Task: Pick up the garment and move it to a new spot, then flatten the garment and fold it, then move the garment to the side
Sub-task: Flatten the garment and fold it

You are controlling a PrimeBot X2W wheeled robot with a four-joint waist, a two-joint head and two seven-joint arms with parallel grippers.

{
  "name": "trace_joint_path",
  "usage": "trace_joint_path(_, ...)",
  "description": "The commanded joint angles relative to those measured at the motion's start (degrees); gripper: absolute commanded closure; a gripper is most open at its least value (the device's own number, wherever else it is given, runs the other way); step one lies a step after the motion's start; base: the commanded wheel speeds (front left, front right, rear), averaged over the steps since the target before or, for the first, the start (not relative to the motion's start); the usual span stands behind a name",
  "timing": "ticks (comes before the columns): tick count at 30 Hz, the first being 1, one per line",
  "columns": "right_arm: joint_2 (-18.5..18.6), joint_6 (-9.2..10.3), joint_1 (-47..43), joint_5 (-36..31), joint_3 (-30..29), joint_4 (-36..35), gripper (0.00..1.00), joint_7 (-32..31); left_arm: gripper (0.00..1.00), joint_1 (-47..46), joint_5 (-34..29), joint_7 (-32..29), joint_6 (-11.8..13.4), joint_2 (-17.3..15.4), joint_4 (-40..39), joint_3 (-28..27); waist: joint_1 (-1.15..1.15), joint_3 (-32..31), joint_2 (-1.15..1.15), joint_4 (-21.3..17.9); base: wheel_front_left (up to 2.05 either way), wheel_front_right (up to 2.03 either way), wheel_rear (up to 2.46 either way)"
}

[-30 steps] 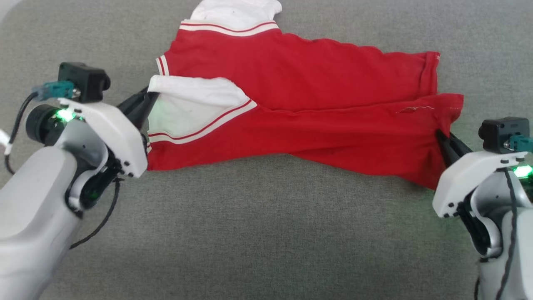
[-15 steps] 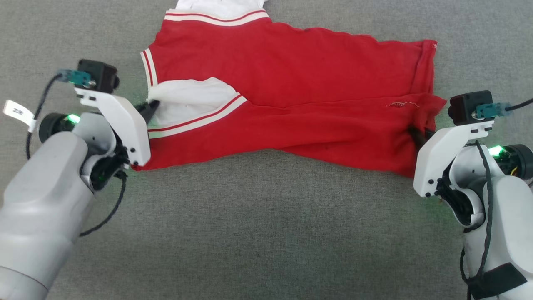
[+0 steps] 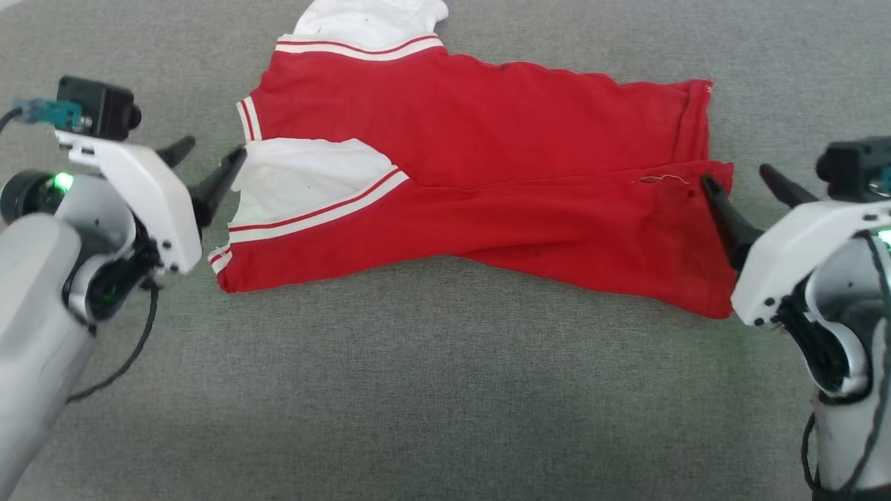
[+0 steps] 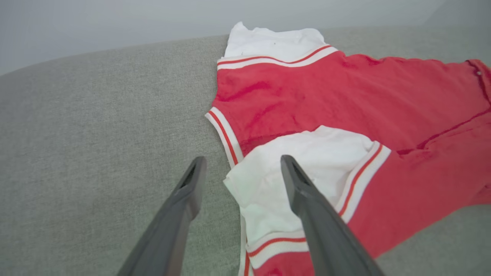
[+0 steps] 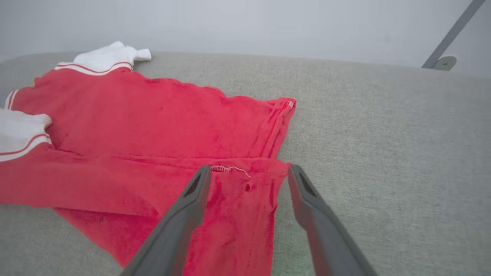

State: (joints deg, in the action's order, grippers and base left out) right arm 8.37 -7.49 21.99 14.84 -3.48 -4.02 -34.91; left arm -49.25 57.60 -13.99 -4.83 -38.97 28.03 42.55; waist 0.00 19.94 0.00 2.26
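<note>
Nearest the robot, the grey fabric surface lies bare. Further out, the two pale forearms come in from the lower corners of the head view, each lit green at the wrist.

The left gripper has its two dark fingers spread wide and holds nothing. In the left wrist view this gripper straddles the edge of the near white sleeve: one finger is over the grey surface and the other over the white cloth. That finger does not touch the sleeve.

The right gripper is also spread wide and holds nothing. In the right wrist view it brackets the near hem corner, one finger over red cloth and the other over the grey surface beside it. A loose pale thread lies on the hem just past the fingertips.

Between the two grippers the garment lies flat on the surface, stretched sideways, with its neck end toward the left arm and its hem toward the right arm. Its near long edge is folded over the middle, and the near sleeve rests on the red body. No numerals show.

Farthest off, the second white sleeve sticks out past the striped trim at the top of the head view. Beyond the surface, the right wrist view shows a pale wall and a slanted grey bar.
</note>
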Motion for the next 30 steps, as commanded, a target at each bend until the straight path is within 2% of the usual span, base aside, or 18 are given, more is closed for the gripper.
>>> trace_joint_path(1, -0.40, 0.00, -0.68, -0.42, -0.33, -0.82, 0.00, 0.64, 0.00, 1.33, 0.48, -0.45, 0.65, -0.63, -1.16, -0.02, 0.00, 0.00, 0.00, -0.16, 0.00, 0.00, 0.00)
trace_joint_path(8, -3.70, 0.00, -4.04, -1.35, -3.81, -6.95, 0.00, 6.41, 0.00, 9.12, 2.83, -4.90, 8.64, -6.45, -14.72, -0.63, 0.00, 0.73, 0.00, -1.39, 0.00, 0.00, 0.00)
trace_joint_path(15, -5.39, 0.00, -7.46, -0.56, -4.48, -8.94, 0.00, 9.49, 0.00, 13.65, 3.92, -8.78, 14.56, -10.05, -19.13, -0.20, 0.00, 1.90, 0.00, -3.45, 0.00, 0.00, 0.00)
trace_joint_path(22, -5.53, 0.00, -11.10, 2.10, -3.40, -9.25, 0.00, 7.02, 0.00, 13.56, 5.22, -12.68, 17.17, -9.51, -16.84, 0.60, 0.00, 2.61, 0.00, -4.93, 0.00, 0.00, 0.00)
trace_joint_path(28, -5.47, 0.00, -12.87, 3.28, -1.66, -9.23, 0.00, 1.06, 0.00, 13.19, 6.71, -18.11, 17.47, -7.47, -13.04, 2.83, 0.00, 2.80, 0.00, -5.36, 0.00, 0.00, 0.00)
trace_joint_path(29, -5.49, 0.00, -12.99, 2.91, -1.28, -9.35, 0.00, -0.29, 0.08, 13.03, 7.12, -19.05, 17.24, -7.08, -12.41, 3.09, 0.00, 2.79, 0.00, -5.32, 0.00, 0.00, 0.00)
trace_joint_path(30, -5.48, 0.00, -13.00, 2.82, -1.14, -9.38, 0.00, -1.61, 0.57, 12.83, 7.49, -19.87, 16.68, -6.62, -11.95, 3.43, 0.00, 2.75, 0.00, -5.26, 0.00, 0.00, 0.00)
